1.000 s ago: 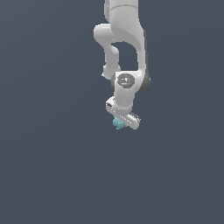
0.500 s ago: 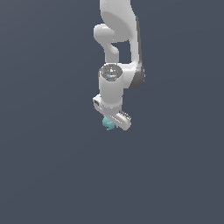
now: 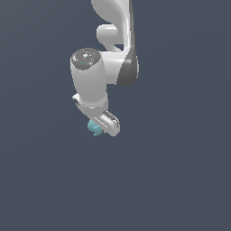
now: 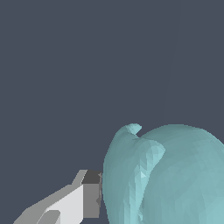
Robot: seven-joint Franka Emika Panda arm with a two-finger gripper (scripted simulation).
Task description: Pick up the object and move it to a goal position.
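Swinging toward nine o'clock in the exterior view, the claw is now seen lower and further over than a second ago, with the teal object carried along throughout. The object is pinched in the claw, tucked at its tip; in the wrist view one grey finger pad is pressed against the object. Transport is judged underway. No goal marker is shown, and nothing is seen blocking the way.

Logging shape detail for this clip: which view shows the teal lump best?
The wrist view: the teal lump fills much of the frame, its curled fold clear, beside one fingertip. The exterior view shows only a small teal speck at the gripper.
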